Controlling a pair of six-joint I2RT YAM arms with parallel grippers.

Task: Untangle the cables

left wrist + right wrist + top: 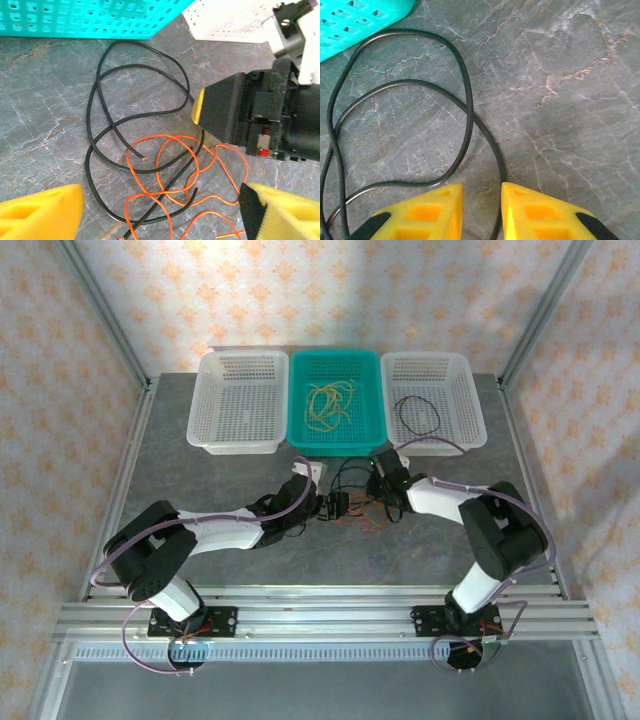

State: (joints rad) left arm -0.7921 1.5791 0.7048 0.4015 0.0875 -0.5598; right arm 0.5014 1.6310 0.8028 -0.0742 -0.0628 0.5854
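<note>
Left gripper (160, 212): jaws wide apart above the orange cable (170, 136).
Right gripper (481, 192): fingers slightly apart, black cable (466, 100) running through the gap, unpinched.
Table (560, 75): black and orange loops cross each other.
Teal basket (335, 444): yellow cables (330, 402).
Right white basket (474, 405): second black cable (415, 415).

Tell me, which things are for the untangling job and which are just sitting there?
For the job: thin black cable, thin orange cable.
Just sitting there: teal plastic basket, left white plastic basket, right white plastic basket.
</note>
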